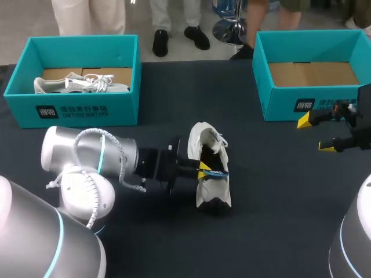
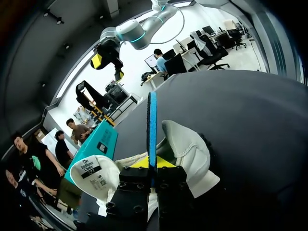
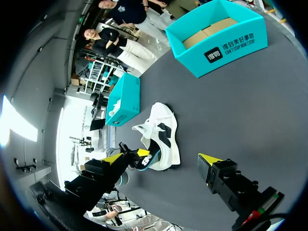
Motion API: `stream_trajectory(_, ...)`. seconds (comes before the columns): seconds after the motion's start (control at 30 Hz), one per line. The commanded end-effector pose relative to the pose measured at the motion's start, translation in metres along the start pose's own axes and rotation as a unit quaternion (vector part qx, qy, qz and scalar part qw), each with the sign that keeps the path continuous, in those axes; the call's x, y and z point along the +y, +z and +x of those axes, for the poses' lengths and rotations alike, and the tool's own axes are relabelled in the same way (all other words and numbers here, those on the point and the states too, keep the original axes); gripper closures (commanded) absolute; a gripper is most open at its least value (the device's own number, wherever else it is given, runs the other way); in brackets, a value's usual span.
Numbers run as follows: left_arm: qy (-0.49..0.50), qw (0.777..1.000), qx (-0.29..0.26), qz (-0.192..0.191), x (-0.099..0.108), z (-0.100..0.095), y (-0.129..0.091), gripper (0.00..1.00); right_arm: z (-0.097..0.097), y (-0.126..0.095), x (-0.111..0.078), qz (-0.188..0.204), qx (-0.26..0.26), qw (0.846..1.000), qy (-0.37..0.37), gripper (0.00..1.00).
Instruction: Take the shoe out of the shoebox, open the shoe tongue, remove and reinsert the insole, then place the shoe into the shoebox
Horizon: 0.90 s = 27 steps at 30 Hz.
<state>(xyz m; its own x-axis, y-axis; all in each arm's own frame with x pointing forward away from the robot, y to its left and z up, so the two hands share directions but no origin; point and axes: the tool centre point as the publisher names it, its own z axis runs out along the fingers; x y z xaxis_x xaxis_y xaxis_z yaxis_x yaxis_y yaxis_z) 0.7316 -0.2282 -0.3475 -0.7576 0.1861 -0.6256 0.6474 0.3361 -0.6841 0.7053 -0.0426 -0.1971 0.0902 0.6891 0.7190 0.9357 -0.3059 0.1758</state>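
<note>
Shoe (image 1: 213, 191) is laid on the table (image 1: 278, 202) at the left gripper's (image 1: 203, 169) fingertips, its opening turned toward them. Blue insole (image 2: 152, 130) is clamped edge-on between those fingers. Right gripper (image 1: 316, 133) is held spread wide with nothing gripped, just beside the shoebox (image 1: 278, 104) and well apart from the shoe

The left claw (image 1: 204, 169) pinches a blue insole (image 1: 219, 172) inside the white shoe (image 1: 213, 194) lying on the bench (image 1: 278, 202). The right claw (image 1: 314, 134), fingers apart, hangs beside the right shoebox (image 1: 277, 99).
</note>
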Motion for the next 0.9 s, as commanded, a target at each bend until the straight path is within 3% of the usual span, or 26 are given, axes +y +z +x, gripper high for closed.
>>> stream_trajectory(0.03,0.003,1.0,-0.002,-0.006,0.005,-0.005,0.011,1.0,0.0,0.0,-0.001,0.0,-0.001,1.0,0.0,0.0)
stream_trajectory(0.33,0.005,1.0,-0.003,-0.018,0.014,-0.01,0.013,1.0,0.0,0.0,-0.001,0.0,-0.001,1.0,0.0,0.0)
stream_trajectory(0.4,0.004,1.0,-0.004,-0.018,0.012,-0.011,0.009,0.75,0.0,0.0,-0.001,0.0,-0.001,1.0,0.0,0.0)
stream_trajectory(0.47,0.003,1.0,-0.006,-0.015,0.009,-0.011,0.005,0.59,0.0,0.0,-0.001,0.0,-0.001,1.0,0.0,0.0)
stream_trajectory(0.57,0.006,1.0,-0.007,-0.01,0.004,-0.011,-0.001,0.62,0.0,0.0,-0.001,0.0,-0.001,1.0,0.0,0.0)
stream_trajectory(0.63,0.008,1.0,-0.008,-0.006,0.0,-0.011,-0.006,0.71,0.0,0.0,-0.001,0.0,-0.001,1.0,0.0,0.0)
stream_trajectory(0.9,0.013,1.0,-0.004,0.007,-0.011,-0.008,-0.008,0.76,0.0,0.0,-0.001,0.0,-0.001,1.0,0.0,0.0)
